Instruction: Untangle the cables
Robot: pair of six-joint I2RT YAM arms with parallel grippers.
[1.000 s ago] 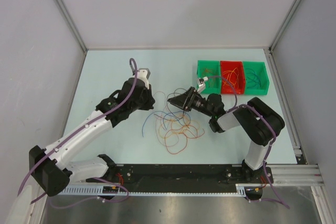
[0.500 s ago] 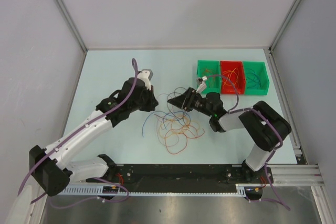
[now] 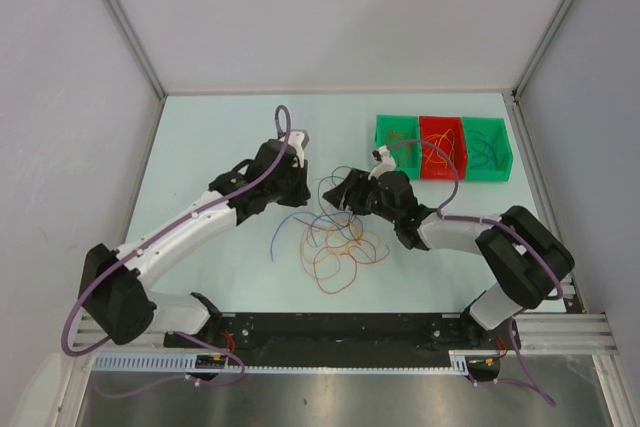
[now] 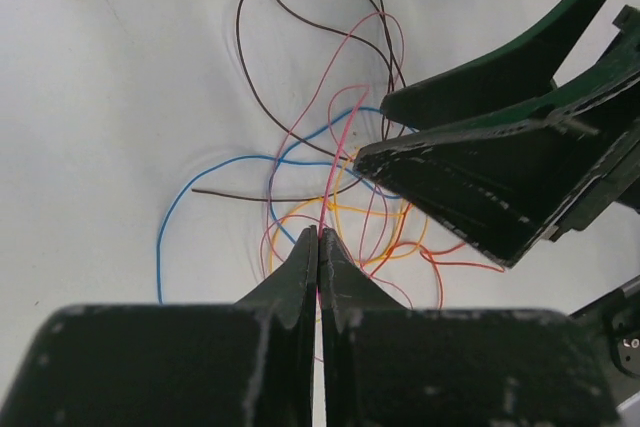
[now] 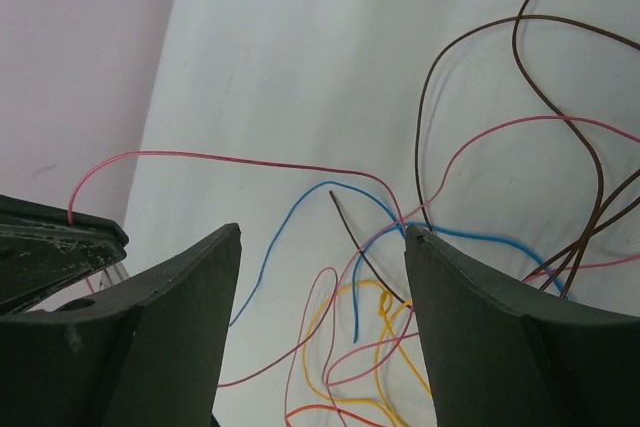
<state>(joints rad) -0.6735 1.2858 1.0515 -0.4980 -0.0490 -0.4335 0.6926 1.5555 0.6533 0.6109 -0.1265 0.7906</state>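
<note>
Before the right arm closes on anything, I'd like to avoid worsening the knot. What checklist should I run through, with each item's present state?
1. Grip: left gripper shut on the pink cable: ok.
2. Readiness: right gripper open: ok.
3. Clearance: the two grippers apart from each other: ok, though close.
4. Pink cable clear of the others: not ok; it crosses the blue cable and the brown cable.
5. Right gripper's height over the tangle: cannot tell.
</note>
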